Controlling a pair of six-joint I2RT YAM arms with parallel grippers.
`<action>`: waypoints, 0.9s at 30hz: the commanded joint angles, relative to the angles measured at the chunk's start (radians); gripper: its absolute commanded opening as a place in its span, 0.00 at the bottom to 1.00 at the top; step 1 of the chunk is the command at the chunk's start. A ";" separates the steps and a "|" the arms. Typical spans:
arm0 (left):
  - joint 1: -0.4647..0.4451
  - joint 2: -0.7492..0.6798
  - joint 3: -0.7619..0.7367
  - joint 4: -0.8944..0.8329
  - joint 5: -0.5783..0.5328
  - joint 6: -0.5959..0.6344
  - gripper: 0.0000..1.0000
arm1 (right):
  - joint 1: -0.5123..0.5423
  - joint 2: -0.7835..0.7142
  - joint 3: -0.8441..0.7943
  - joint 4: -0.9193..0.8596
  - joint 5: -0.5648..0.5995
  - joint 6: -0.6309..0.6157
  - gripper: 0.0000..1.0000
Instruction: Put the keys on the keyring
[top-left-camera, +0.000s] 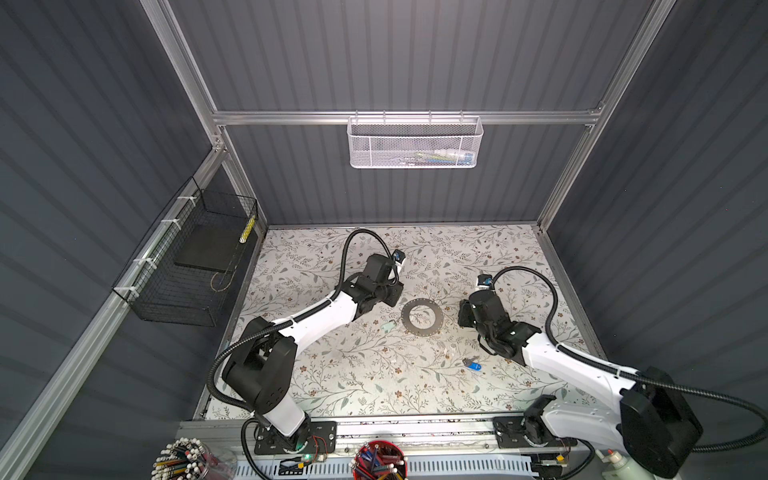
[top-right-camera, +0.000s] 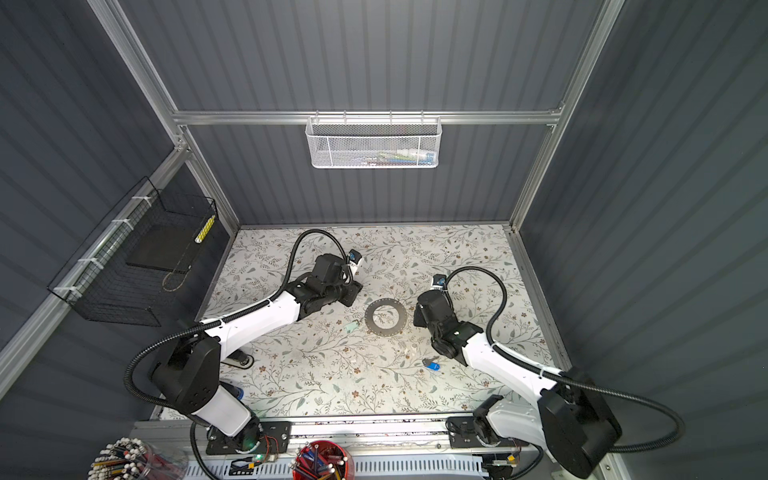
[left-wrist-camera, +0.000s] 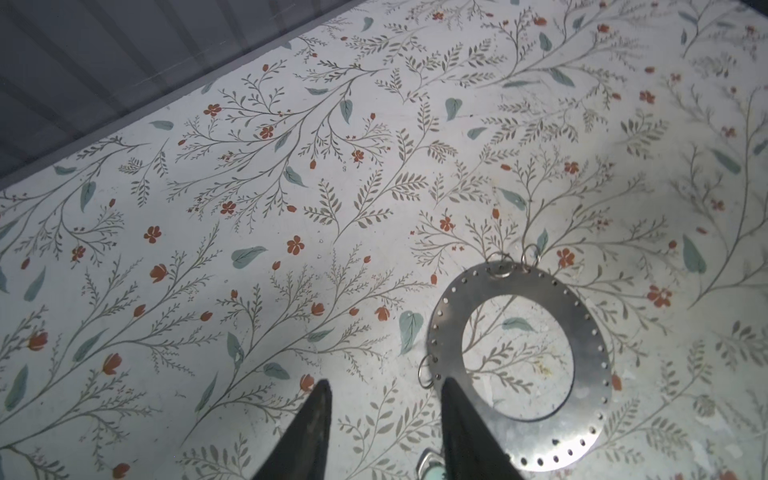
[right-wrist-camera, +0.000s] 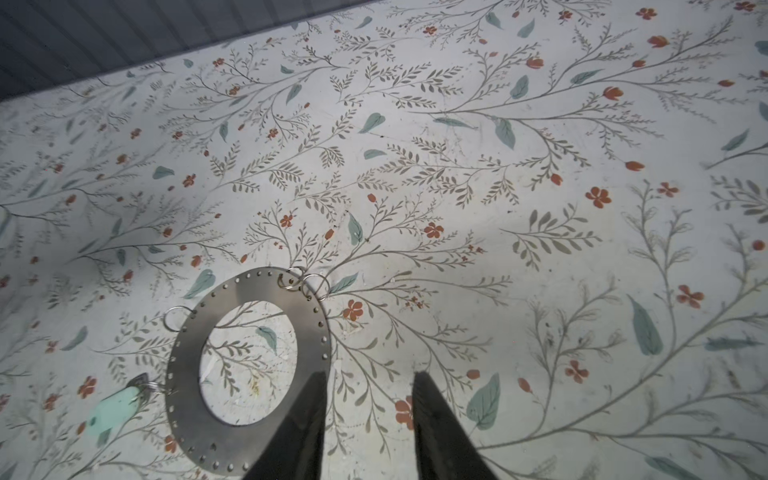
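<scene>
lying flat mid-scene on the floral table (top-left-camera: 332, 374), keyring (top-left-camera: 406, 319) sits between both grippers. mint-tagged key (right-wrist-camera: 112, 409) touches its near-left edge. blue-tagged key (top-left-camera: 473, 365) is well apart, near-right. left gripper (left-wrist-camera: 385, 384) is spread and holds nothing. right gripper (right-wrist-camera: 369, 374) is spread too, nothing between its fingers.

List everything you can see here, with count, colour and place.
keyring: one, grey, flat mid-table between the grippers.
small wire loops: at least three, silvery, on the keyring's rim.
mint-tagged key: one, silvery with pale green tag, at the keyring's edge.
blue-tagged key: one, silvery with blue tag, apart, nearer the front.
table: one, white floral.
mesh basket: one, white, on the rear rail.
wire basket: one, black, on the left wall.
pencil cups: two, clear and red, front edge.
left gripper: one, black, open and empty, beside the keyring.
right gripper: one, black, open and empty, beside the keyring.
</scene>
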 joint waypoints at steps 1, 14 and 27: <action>0.002 0.033 0.022 0.070 0.021 -0.135 0.45 | 0.029 0.041 0.063 -0.001 0.135 0.005 0.38; 0.002 0.239 0.092 0.168 0.207 -0.185 0.70 | 0.039 0.042 0.047 0.039 0.099 0.057 0.70; -0.029 0.455 0.352 -0.066 0.459 -0.012 0.49 | -0.070 0.094 0.051 0.044 -0.024 0.104 0.75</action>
